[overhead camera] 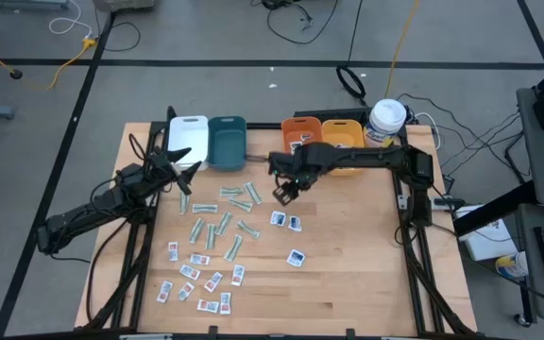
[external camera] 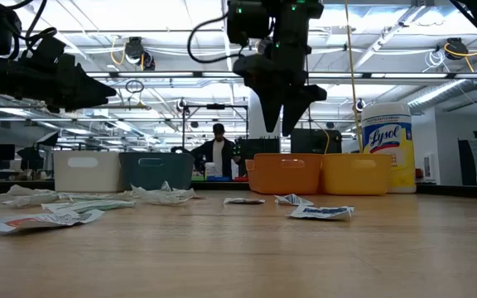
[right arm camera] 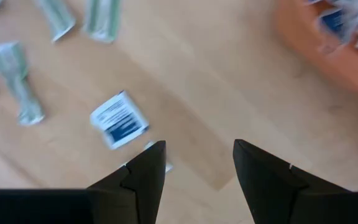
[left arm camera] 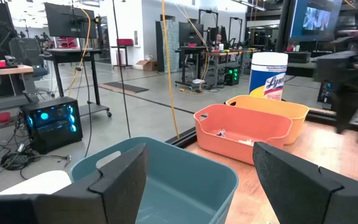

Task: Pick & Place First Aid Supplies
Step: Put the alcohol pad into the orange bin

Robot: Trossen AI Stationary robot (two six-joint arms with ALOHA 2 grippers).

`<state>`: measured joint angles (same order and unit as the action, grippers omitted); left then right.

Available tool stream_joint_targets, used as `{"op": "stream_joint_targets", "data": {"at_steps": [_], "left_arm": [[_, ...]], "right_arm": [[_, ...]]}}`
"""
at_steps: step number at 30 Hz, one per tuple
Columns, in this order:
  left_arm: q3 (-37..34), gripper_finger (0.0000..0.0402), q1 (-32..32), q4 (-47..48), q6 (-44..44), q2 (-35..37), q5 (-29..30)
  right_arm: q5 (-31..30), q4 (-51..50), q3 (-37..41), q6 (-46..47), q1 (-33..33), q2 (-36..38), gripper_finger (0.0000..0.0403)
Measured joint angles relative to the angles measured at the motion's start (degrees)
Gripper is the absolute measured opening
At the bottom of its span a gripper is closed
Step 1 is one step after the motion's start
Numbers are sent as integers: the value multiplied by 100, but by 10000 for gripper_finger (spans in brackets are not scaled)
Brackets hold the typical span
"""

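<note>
Packets lie scattered from the tabletop's near left to its middle. The right gripper hangs above them, jaws apart and empty; next it must descend on one. The left gripper, wide open, waits by the teal bin.

Two matte black jointed robot arms with trailing black cables; left gripper and right gripper each have two wedge-shaped black fingers.

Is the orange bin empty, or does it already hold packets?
Not empty. The left wrist view shows a few small packets on the floor of the orange bin; the right wrist view also shows white-and-blue packets inside it.
</note>
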<state>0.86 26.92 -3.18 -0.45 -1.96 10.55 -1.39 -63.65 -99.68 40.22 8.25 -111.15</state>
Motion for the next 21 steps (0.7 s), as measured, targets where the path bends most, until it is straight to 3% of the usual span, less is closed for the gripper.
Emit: {"op": "stream_joint_targets", "data": {"at_steps": [14,21], "left_arm": [[0,296,0,0,-2,-2,-1],[0,296,0,0,-1,0,0]], "right_arm": [[-4,0,3,733,-974,0,179],[-32,609,442,854,-1174,-11,170]]}}
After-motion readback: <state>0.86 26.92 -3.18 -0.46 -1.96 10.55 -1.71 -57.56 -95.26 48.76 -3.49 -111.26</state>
